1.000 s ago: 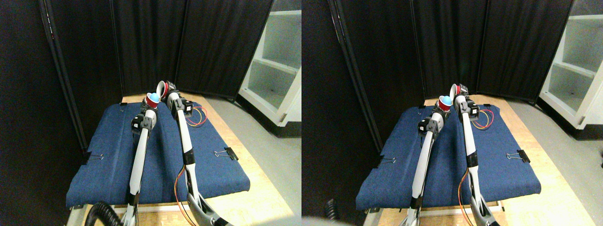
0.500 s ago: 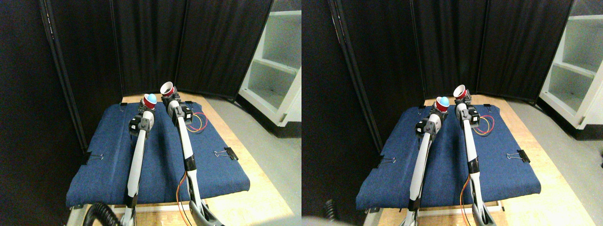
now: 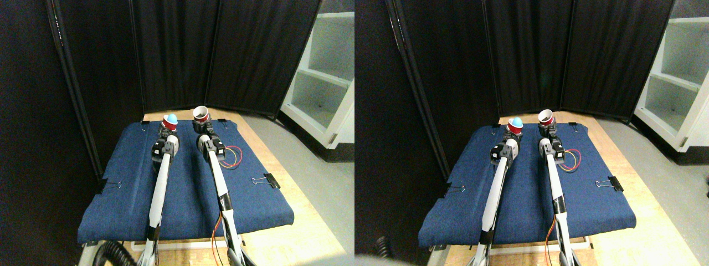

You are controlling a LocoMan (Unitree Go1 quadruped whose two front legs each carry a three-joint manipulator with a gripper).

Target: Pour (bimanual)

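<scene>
A: At the far end of the worktop [image 3: 266, 221], what sits where?

B: Two small red cups. The left cup [image 3: 169, 123] stands upright with a smooth blue ball [image 3: 172, 118] bulging above its rim; the right cup [image 3: 200, 114] tips slightly, its white inside showing. They are near each other, not touching.

A: And the jaws?

B: Each cup sits at the tip of its gripper, left gripper [image 3: 165, 132] and right gripper [image 3: 199, 127]. They are too small to tell whether the jaws are clamped. Both pale arms stretch straight forward, low over the blue cloth [image 3: 188, 183], which is clipped at its edges.
</scene>
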